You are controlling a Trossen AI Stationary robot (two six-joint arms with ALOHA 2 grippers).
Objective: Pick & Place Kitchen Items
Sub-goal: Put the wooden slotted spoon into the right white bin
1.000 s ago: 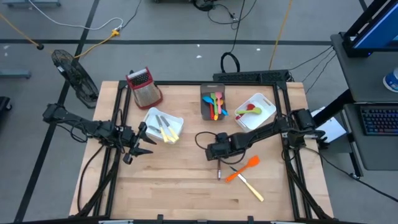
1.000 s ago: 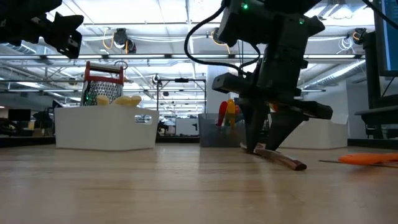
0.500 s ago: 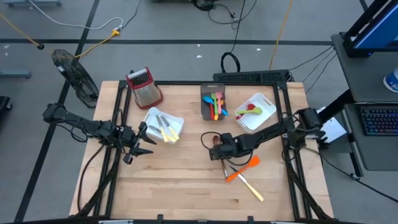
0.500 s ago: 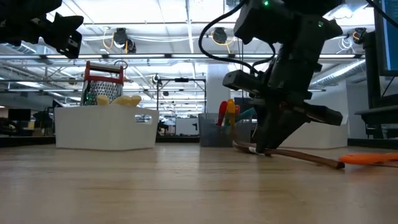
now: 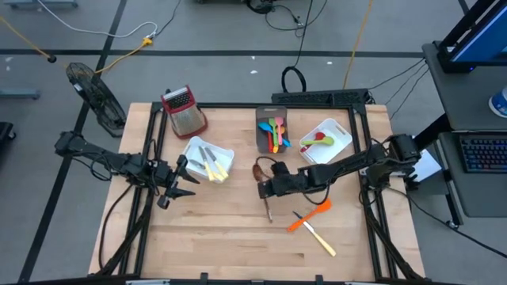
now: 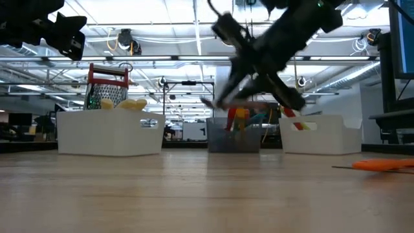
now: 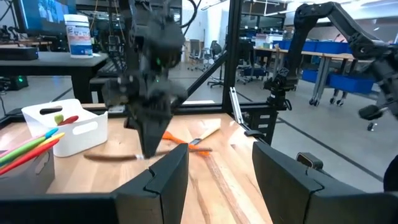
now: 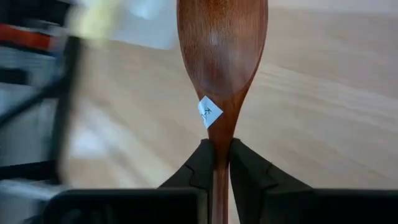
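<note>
Right tool (image 5: pixel 266 190) sits mid-desk, fingers (image 8: pixel 208 163) clamped on the neck of the brown wooden spoon (image 5: pixel 268 207), which is lifted clear of the desk (image 5: pixel 222 237); its handle points toward six o'clock. At four o'clock from it, just beside, lie the orange spatula (image 5: pixel 309 215) and a cream-handled utensil (image 5: pixel 320 238), both flat on the boards. Open wood spreads to the near edge. Toward twelve o'clock stands the grey bin (image 5: pixel 271 131), the white bin (image 5: pixel 326 141) at one o'clock. Left tool (image 5: pixel 181 180) hangs at nine o'clock by the left bin (image 5: pixel 207 158), fingers apart, empty.
</note>
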